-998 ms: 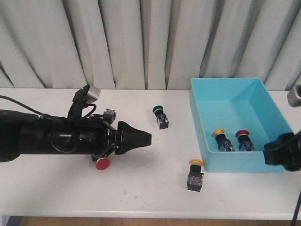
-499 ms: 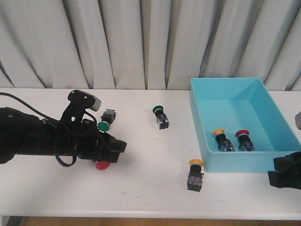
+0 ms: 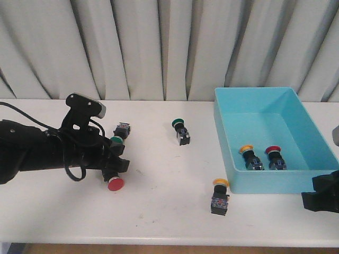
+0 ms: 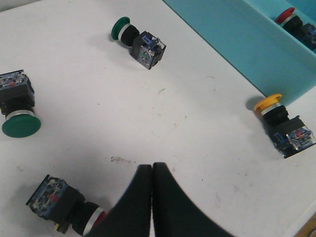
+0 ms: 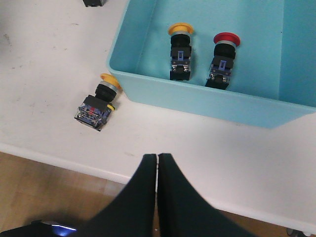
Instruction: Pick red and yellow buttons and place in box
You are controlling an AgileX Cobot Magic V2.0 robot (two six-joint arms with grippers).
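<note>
- Table [image 3: 169, 211]: white, carries everything; the box serves as landmark below.
- Box [image 3: 229, 159]: turquoise bin on the table's right side. Inside, against its near wall, lie one yellow button [image 3: 249, 156] and one red button [image 3: 275, 156], side by side.
- Left gripper [image 4: 151, 197]: well left of the box, fingers pressed together, holding nothing, well above the table.
- Right gripper [image 5: 157, 192]: just past the box's near right corner, off the table edge, fingers pressed together, empty.
- Loose yellow button [image 3: 220, 196]: on its side, just outside the box's near left corner.
- Loose red button [image 3: 114, 182]: far left of the box, below the left gripper's tip.
- Two green buttons [image 3: 180, 131] [image 3: 119, 134]: left of the box, not wanted.
- Step, as judged: two placed, two left; left arm is lining up on the loose red button.
- Next move needs fingers spread, then straddling the black body before closing.
</note>
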